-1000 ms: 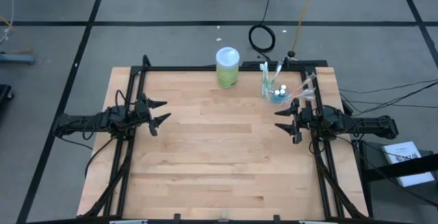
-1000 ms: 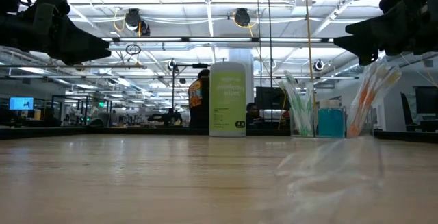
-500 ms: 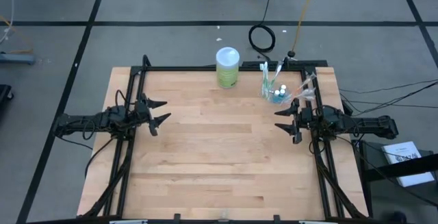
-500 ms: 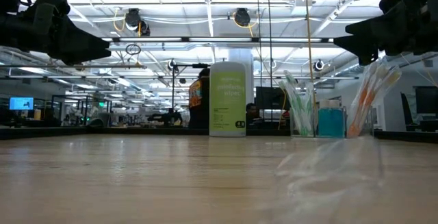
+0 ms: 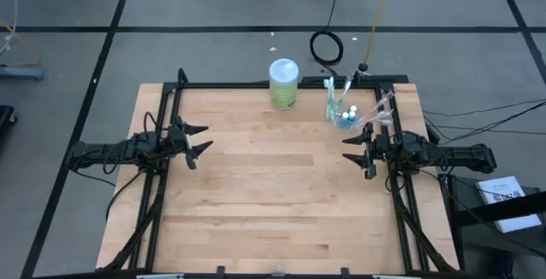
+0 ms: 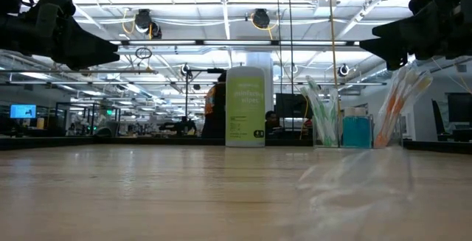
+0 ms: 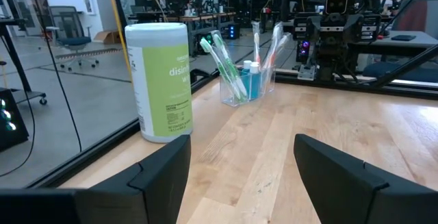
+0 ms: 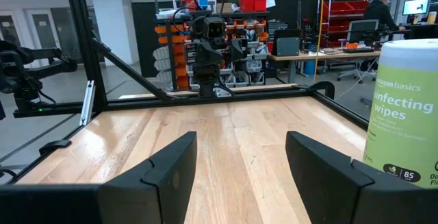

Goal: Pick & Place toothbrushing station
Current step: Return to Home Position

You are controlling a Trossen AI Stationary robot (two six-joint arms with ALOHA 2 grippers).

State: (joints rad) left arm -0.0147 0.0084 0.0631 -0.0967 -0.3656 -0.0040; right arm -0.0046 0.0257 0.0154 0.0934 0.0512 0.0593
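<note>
On the wooden table point(image 5: 273, 194), clear cup point(image 5: 344, 117), workshop point(image 6: 110, 116) beyond

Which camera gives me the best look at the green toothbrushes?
The left wrist view: the green toothbrushes stand bristles up, leaning in the clear organizer beside the teal tubes. The high view shows them small from above, the low view side-on; the right wrist view misses them.

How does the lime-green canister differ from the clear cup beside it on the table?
The canister is opaque, lime-green and closed by a white lid; the cup is clear and open. The canister stands taller but narrower than the cup. The cup holds toothbrushes and teal tubes; the canister shows no contents. Both stand upright near the far edge of the table, apart from each other.
</note>
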